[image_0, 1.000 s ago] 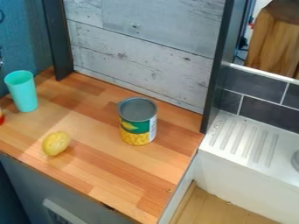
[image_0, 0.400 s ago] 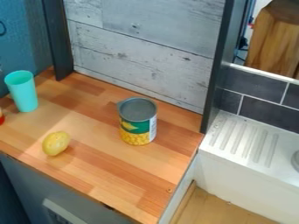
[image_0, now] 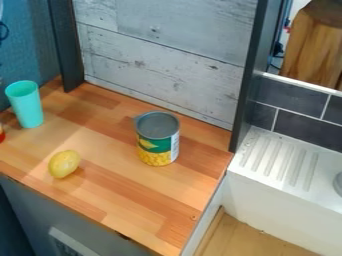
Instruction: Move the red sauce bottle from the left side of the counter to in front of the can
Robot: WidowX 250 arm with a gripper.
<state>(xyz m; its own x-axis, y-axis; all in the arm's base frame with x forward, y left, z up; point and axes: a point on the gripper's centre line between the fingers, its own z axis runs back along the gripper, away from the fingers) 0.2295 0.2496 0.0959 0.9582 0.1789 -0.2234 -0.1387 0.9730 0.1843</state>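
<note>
No words or numbers can be read. The can, just toward 7 o'clock from the middle, has a label with print too tiny to read.

You have a can with a grey top and a label banded in green over bright yellow, the yellow part patterned like corn kernels, plus 1 white panel with fine dark print. Your cup is plain turquoise, and your potato is yellow with duller, brownish shading. The counter gives you a patchwork of orange-brown and paler tan wood strips. You see whitish-grey planks streaked and flecked darker, 2 dark grey posts, blue on the side wall, charcoal tiles lined in pale grout, and a white sink with grey-shaded stripes.
</note>
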